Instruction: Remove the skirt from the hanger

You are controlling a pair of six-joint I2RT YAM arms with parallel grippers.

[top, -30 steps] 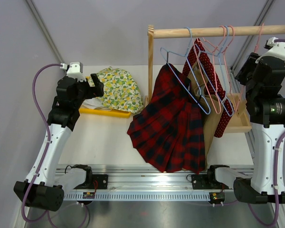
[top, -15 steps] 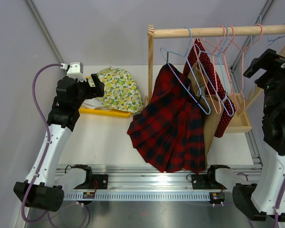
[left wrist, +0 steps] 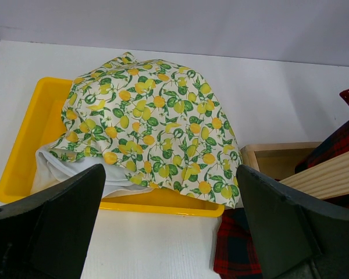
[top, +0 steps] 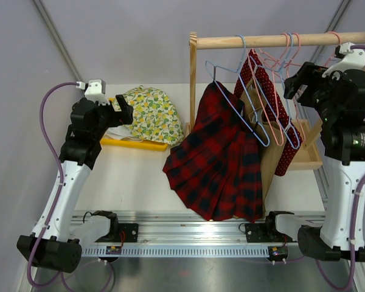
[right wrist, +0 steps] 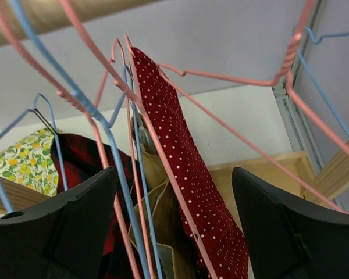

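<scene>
Red-and-navy tartan skirt point(top: 219, 164), pale-blue hanger point(top: 236, 108) (lemon-print garment point(top: 149, 112), yellow tray point(top: 134, 144)).

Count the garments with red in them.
2. The plaid skirt hangs near the rack's left post, reaching the table; the white-dotted garment hangs from the rod right of it. Others may be hidden behind.

The left hand point(top: 120, 111) pointed forward at mid height, jaws wide apart and empty; the right hand point(top: 294, 85) sat higher, jaws spread, gripping nothing.

Pale grey walls point(top: 140, 36) behind a white table point(top: 131, 176) bearing a wooden rack point(top: 193, 85)
</scene>
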